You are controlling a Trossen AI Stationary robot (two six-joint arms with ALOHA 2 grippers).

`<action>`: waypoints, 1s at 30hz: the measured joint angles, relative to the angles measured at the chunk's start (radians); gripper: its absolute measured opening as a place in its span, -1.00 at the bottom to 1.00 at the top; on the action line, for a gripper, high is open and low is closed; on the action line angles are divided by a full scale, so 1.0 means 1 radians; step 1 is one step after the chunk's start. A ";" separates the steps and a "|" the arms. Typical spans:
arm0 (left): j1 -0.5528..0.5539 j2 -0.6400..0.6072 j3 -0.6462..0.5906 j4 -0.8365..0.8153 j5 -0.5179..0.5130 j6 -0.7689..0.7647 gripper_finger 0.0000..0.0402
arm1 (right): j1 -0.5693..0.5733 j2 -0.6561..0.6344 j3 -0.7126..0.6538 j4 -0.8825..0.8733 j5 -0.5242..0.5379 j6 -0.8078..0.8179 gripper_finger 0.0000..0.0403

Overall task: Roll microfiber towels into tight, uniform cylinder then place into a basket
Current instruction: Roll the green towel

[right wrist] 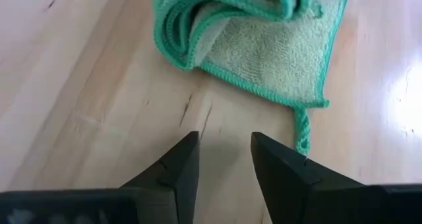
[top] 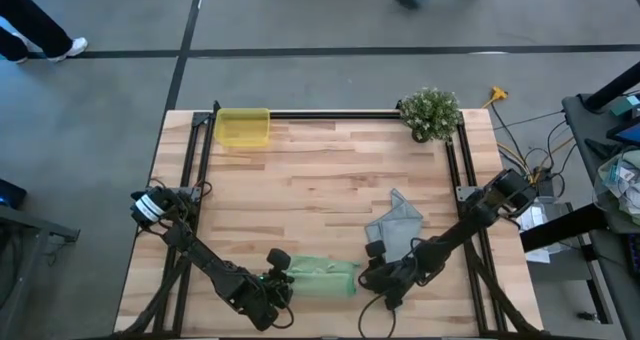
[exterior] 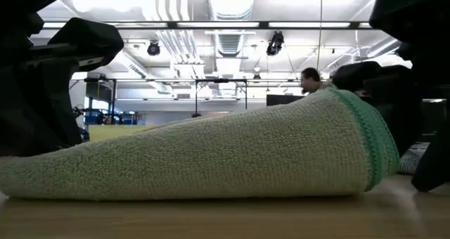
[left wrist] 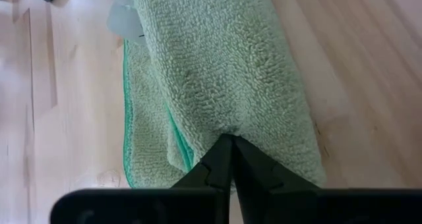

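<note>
My left jaws (left wrist: 227, 159) pinch the light green towel (top: 322, 278), half rolled at six o'clock on the tabletop (top: 320, 180). My right jaws (right wrist: 223, 159) sit apart, just short of its loose end. If my pinch slips, the roll likely unwinds.

1. no readable text, brand, number or sign in any view;
2. white tag (left wrist: 125, 16) at the far end of the light green towel (left wrist: 224, 72) shows no legible print; too blurred to tell;
3. nothing legible elsewhere around that towel
</note>
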 joint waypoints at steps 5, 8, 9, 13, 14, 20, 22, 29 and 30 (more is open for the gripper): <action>0.000 0.001 0.004 -0.001 0.001 0.003 -1.00 | 0.023 -0.002 0.005 -0.033 0.030 -0.036 -0.39; 0.000 0.001 0.004 0.000 0.002 0.004 -1.00 | 0.049 -0.002 0.012 -0.050 0.086 -0.125 -0.42; 0.000 0.001 0.004 0.001 0.002 0.004 -1.00 | 0.060 -0.002 0.019 -0.067 0.112 -0.161 -0.43; 0.000 0.001 0.004 0.002 0.002 0.003 -1.00 | 0.102 -0.002 0.058 -0.139 0.239 -0.285 -0.45; 0.000 0.001 0.004 0.002 0.002 0.003 -1.00 | 0.113 -0.002 0.066 -0.149 0.267 -0.319 -0.45; 0.000 0.001 -0.001 0.006 0.002 0.003 -1.00 | 0.190 0.019 0.112 -0.161 0.518 -0.592 -0.44; 0.000 0.001 -0.002 0.007 0.002 0.002 -1.00 | 0.215 0.047 0.137 -0.162 0.601 -0.702 -0.44; 0.002 0.001 -0.001 0.012 0.004 0.002 -1.00 | 0.239 0.143 0.269 -0.157 0.631 -0.791 -0.44; 0.003 0.001 0.000 0.013 0.004 0.004 -1.00 | 0.236 0.154 0.295 -0.155 0.637 -0.761 -0.44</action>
